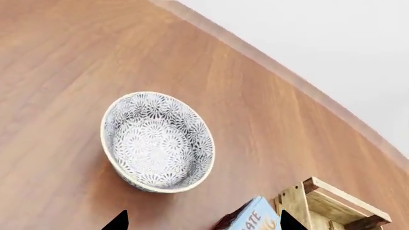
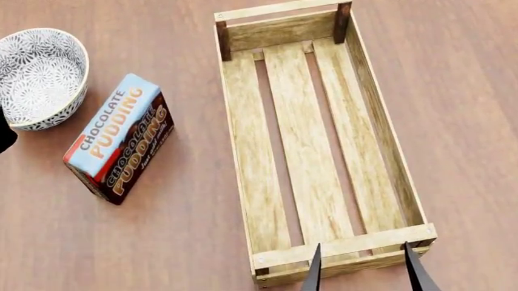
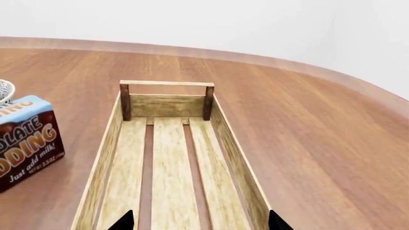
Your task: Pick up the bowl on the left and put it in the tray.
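The bowl (image 2: 39, 76), white with a dense grey-black floral pattern and a cream rim, stands upright on the table at the far left; it also shows whole in the left wrist view (image 1: 157, 142). The long wooden tray (image 2: 242, 157) lies to its right, slatted and with nothing in it (image 3: 102, 163). My left gripper (image 1: 199, 221) is open, hovering short of the bowl, and only its two dark fingertips show. My right gripper (image 2: 363, 271) is open over the tray's near end (image 3: 199, 221), holding nothing.
A chocolate pudding box (image 2: 117, 136) lies between bowl and tray, close to the bowl (image 1: 255, 216) (image 3: 26, 139). The brown wooden table (image 2: 469, 91) ends in a curved edge (image 3: 357, 84) beyond the tray.
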You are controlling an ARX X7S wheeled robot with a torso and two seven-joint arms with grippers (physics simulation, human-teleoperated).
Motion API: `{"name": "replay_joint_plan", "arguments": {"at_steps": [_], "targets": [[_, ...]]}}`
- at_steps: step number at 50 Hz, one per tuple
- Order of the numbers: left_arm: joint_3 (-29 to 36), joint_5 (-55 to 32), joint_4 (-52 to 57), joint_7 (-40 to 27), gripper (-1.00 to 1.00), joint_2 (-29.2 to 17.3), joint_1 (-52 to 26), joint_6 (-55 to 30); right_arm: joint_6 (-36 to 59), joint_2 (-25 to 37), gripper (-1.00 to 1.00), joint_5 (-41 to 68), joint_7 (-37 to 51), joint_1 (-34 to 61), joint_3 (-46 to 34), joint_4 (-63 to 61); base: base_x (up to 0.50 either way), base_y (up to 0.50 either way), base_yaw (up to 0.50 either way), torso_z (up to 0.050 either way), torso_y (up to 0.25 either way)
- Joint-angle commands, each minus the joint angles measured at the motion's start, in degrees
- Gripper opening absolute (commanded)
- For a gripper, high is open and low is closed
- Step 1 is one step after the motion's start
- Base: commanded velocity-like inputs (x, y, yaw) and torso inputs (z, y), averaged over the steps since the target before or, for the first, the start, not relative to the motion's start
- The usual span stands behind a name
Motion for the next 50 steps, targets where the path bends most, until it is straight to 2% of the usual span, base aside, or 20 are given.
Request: {"name": "replay_joint_plan", "arguments": {"at_steps": [1,50], "targets": [[-2.7,-2.9,-6.9,-1.8,1.00,3.2,-6.2,1.4,1.3,-1.3,1.00,-0.5,-0.9,0.4,0.4,-1.6,0.00,0.00,0.00,0.000,0.000],[3.1,11.2,-32.2,-1.0,1.00,4.8,-18.2,10.8,1.0,-0.6,1.00,0.3,-0.2,0.7,-0.1,-1.3,0.00,0.00,0.00,0.000,0.000]]}}
